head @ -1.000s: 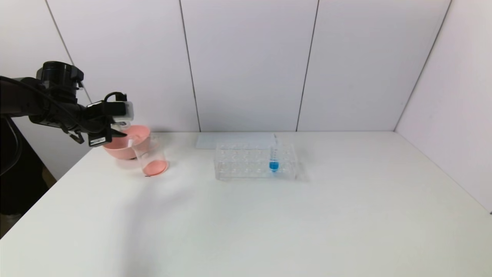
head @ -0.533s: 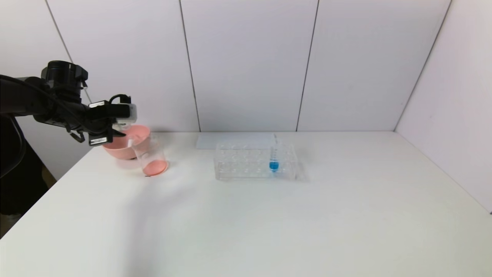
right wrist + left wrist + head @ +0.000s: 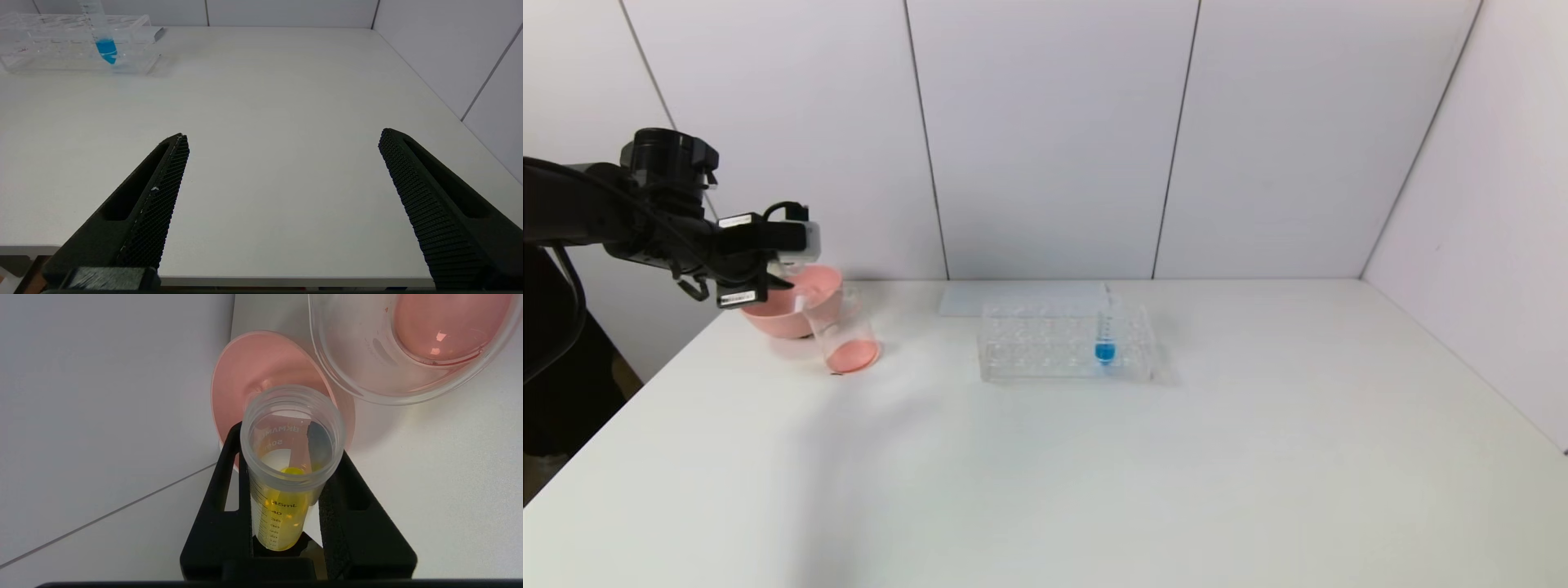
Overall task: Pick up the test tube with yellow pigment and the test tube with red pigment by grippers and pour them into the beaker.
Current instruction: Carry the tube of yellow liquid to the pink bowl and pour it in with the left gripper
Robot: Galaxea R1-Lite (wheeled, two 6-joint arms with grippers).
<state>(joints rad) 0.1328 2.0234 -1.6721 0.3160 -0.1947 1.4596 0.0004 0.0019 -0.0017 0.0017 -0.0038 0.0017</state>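
The left gripper [image 3: 286, 522] is clamped on the yellow tube [image 3: 288, 473], which is held tilted between its fingers, mouth facing up toward the wrist camera. Over the last second the gripper [image 3: 776, 261] has crept right and slightly up in the head view, carrying its wrist closer to the beaker [image 3: 843, 335] at the far left of the table [image 3: 1094, 474]. The beaker and bowl [image 3: 768, 314] have not moved.

The beaker already holds a shallow pool of red-orange liquid [image 3: 439, 330], which suggests the red tube has been emptied; that tube itself is nowhere in view. The yellow liquid [image 3: 286, 514] sits pooled deep in the tube, well short of the mouth, and none shows in the beaker, so the yellow pour looks not yet begun. In the wrist view the tube's mouth lies over the bowl, beside the beaker's rim and not over it. The small shift probably is the arm lining up; the mouth likely needs to travel a little further toward the beaker before tipping, or yellow may spill into the bowl.

The right gripper [image 3: 282, 196] hangs spread wide and empty over the near right of the table. In the rack [image 3: 1066, 343] only the blue tube [image 3: 1104, 331] stands, untouched.
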